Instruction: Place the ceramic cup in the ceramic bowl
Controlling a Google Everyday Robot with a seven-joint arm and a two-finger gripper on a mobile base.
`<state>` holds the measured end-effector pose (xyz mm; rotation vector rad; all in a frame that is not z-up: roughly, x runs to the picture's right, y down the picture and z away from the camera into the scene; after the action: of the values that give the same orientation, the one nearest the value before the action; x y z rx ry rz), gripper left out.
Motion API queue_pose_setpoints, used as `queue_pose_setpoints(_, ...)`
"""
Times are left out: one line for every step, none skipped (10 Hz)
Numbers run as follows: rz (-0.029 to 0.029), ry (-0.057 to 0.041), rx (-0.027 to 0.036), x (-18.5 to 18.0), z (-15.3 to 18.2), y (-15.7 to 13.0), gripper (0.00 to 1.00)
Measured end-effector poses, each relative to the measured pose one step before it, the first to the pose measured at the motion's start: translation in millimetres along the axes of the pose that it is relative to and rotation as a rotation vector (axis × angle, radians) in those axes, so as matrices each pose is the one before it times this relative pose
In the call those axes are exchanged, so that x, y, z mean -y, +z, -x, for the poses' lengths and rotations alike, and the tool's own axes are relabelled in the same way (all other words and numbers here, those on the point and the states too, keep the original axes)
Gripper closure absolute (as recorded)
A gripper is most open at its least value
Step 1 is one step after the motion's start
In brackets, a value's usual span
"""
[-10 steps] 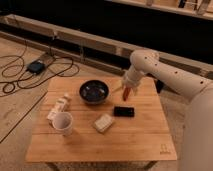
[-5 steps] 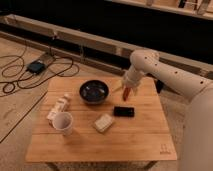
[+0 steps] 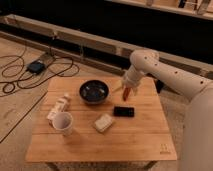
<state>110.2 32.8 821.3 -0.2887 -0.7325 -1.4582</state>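
Note:
The ceramic cup point(image 3: 63, 123) is white and stands upright near the left front of the wooden table point(image 3: 145, 135). The ceramic bowl point(image 3: 94, 92) is dark blue-black and sits at the table's middle back. My gripper point(image 3: 127, 93) hangs from the white arm point(image 3: 150, 65) at the back right, just right of the bowl and above the flat black object. It is far from the cup and holds nothing that I can see.
A white labelled bottle point(image 3: 58, 107) lies behind the cup. A pale rectangular packet point(image 3: 104, 122) lies at the table's middle, and a flat black phone-like object point(image 3: 123, 111) lies right of it. Cables and a black box point(image 3: 37, 66) lie on the floor to the left.

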Motion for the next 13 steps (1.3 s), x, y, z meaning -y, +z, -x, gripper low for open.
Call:
queue_pose_setpoints(-0.00141,-0.01682,-0.00198,6.10,-0.09,-3.44,0.20)
queue_pose_setpoints(0.00095,-0.04840,0.00252,18.69,1.45,-4.18,0.20)
queue_pose_setpoints(0.00589,-0.05256,0.00802,20.19,3.75,-3.23,0.20)
queue_pose_setpoints(0.01150,-0.05489,0.01247,19.60,7.64,-2.63,0.20)
queue_pose_setpoints(0.01060,-0.04533,0.01340,16.67,7.11,-0.69,0.20)
queue_pose_setpoints(0.01585,-0.06712,0.02561,24.44,12.98,1.28,0.20)
queue_pose_setpoints(0.01483,-0.05313,0.01465,18.45,9.03,2.53,0.20)
queue_pose_setpoints(0.00946,-0.04687,0.01308,17.73,7.30,3.56,0.20)
queue_pose_setpoints(0.01102,-0.04708,0.00859,17.83,4.51,4.69,0.20)
queue_pose_setpoints(0.00599,-0.04390,0.01115,21.56,2.63,6.76,0.20)
queue_pose_setpoints(-0.00011,-0.01918,0.00634,10.61,-0.38,4.13,0.20)
queue_pose_setpoints(-0.00577,-0.02924,0.01500,16.77,-1.55,8.08,0.20)
queue_pose_setpoints(-0.00464,-0.02725,0.01138,13.03,-2.48,6.14,0.20)
